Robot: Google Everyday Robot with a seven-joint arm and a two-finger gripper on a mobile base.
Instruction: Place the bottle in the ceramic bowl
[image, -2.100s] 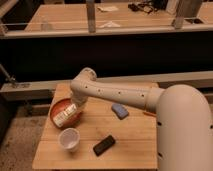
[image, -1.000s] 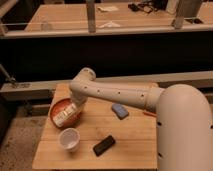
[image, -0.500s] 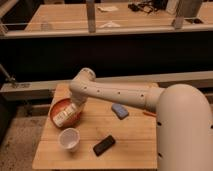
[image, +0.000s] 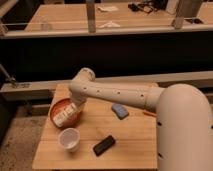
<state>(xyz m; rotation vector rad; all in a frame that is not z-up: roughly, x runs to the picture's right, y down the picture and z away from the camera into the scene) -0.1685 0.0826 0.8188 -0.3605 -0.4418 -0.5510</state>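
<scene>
One arm lay across the wooden worktop (image: pixel 131 144) from the right side, bent at its elbow near the back edge and angled down toward the left edge, which put the claw (image: pixel 75 106) over the back-right part of the ceramic bowl (image: pixel 55 107). That posture suited the task: the bowl sat against the left edge, about midway between the back-left and front-left corners, and coming in from above and to the right kept the arm clear of the white paper cup (image: pixel 69 138) near the front-left corner. The bottle (image: pixel 63 118) was inside the bowl's outline, its pale label with reddish marks facing up toward the camera. It lay tilted rather than upright. Its long axis ran diagonally, the lower end pointing toward the front-left corner and the upper end rising toward the claw and the back-right. Whether the lower end was already resting on the bowl's lighter orange inside or hanging just above it could not be made out. The wrist covered the claw where it met the bottle, so it could not be told whether the claw was pinching the bottle or had let go. My judgement was that the placing was at or very near its end, with only a release and a lift away left, if those were not done. Well apart from the bowl lay a blue-grey block (image: pixel 119 110) near the middle of the worktop and a flat dark object (image: pixel 104 145) toward the front edge, neither in the way.
</scene>
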